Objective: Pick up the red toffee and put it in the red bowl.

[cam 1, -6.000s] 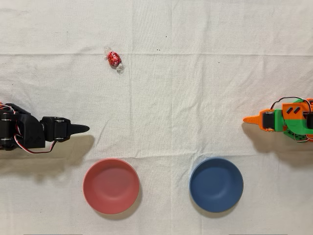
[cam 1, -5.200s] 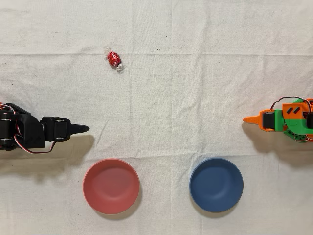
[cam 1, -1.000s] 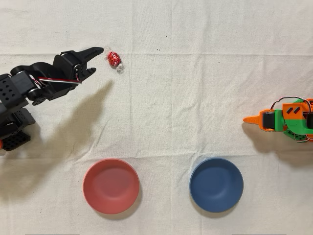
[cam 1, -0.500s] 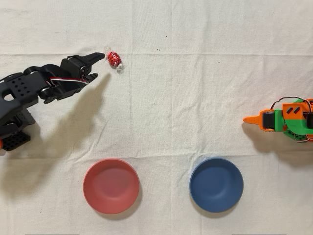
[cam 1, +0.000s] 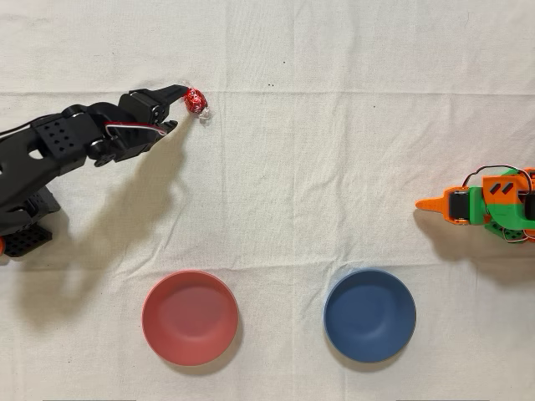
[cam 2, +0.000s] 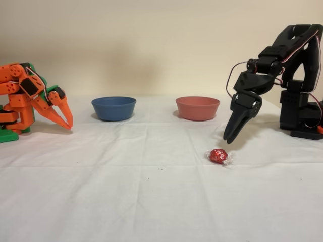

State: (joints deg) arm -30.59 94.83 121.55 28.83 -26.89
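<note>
The red toffee [cam 2: 218, 156], likely light and foil-slick, is best being pinched across its round middle by the slightly spread gripper [cam 2: 230, 135].

In the overhead view, a small round candy in red foil [cam 1: 196, 101] lies on the cloth-covered table [cam 1: 334, 167], toward the upper left. The black arm's two-finger gripper [cam 1: 173, 107] sits just left of it. Two round shallow bowls stand side by side along the lower edge, well apart from the candy: the salmon-red bowl [cam 1: 190, 317] on the left, the dark blue bowl [cam 1: 369, 315] on the right. An idle orange arm [cam 1: 485, 205] stands at the right edge.

In the fixed view, the candy [cam 2: 218, 156] lies in front of both bowls, and the gripper [cam 2: 230, 136] hangs above and just behind it.
</note>
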